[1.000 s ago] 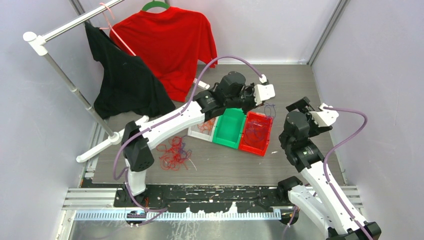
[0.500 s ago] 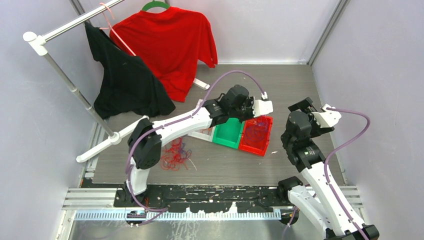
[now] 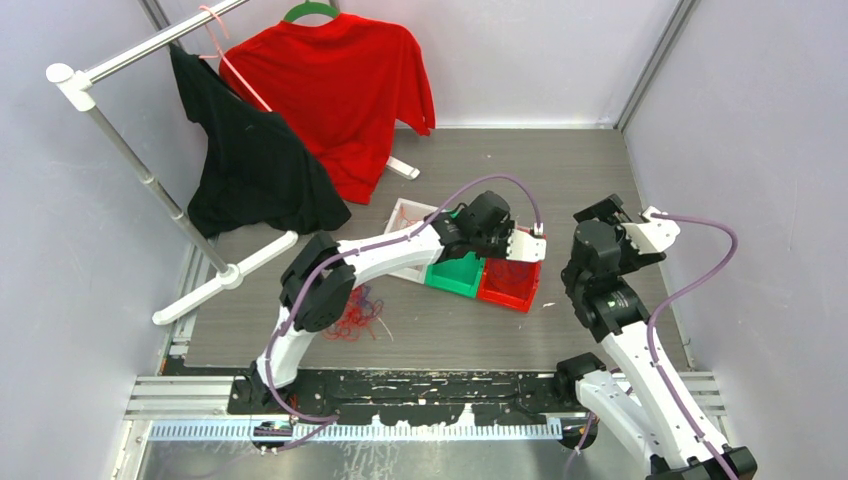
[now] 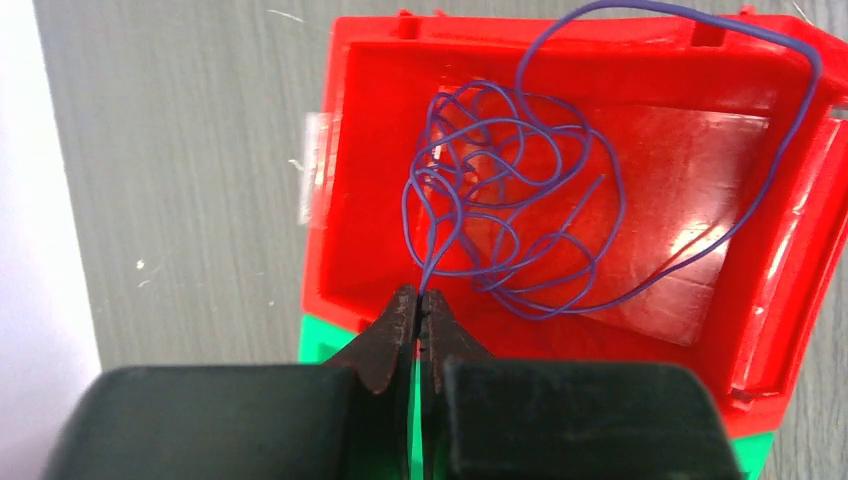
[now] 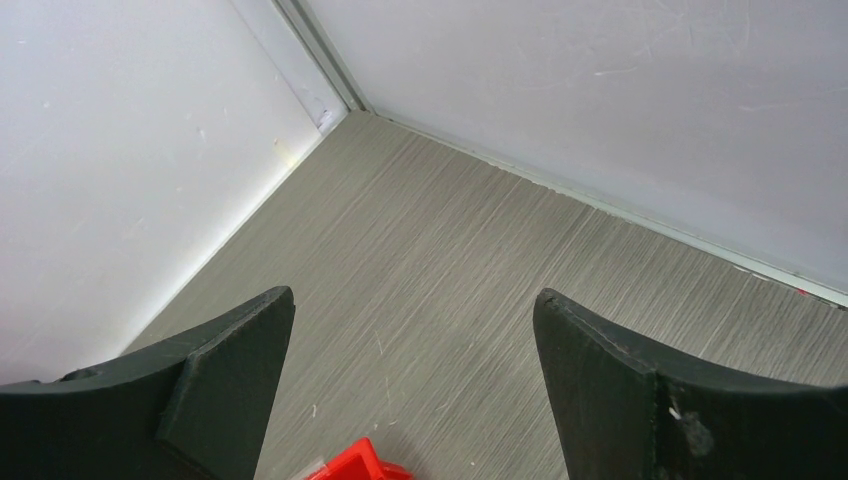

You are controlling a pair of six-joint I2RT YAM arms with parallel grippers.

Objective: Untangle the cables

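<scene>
Reference: middle bin [image 3: 455,275] on your counter [image 3: 600,160]. Touching its right side you have a second bin [image 3: 505,285], a cable coil [image 4: 510,200] lying in it. A tray [image 3: 405,215] sits at its left. The cable tangle [image 3: 355,315] lies farther left, nearer the counter's front edge.

Hands: two, left hand [image 4: 420,297], right hand [image 5: 412,300].
Bins: three, white bin [image 3: 405,214], green bin [image 3: 456,276], red bin [image 3: 508,286].
Cable clumps: three, red-orange tangle [image 3: 352,312] on desk [image 3: 600,160], red-orange clump in white bin, blue-purple clump [image 4: 510,200] in red bin.
Shirts: two, red shirt [image 3: 335,90], black shirt [image 3: 245,165].
Hangers: two, green hanger [image 3: 310,10], pink hanger [image 3: 216,26].
Clothes rack [image 3: 130,160]: one.
</scene>
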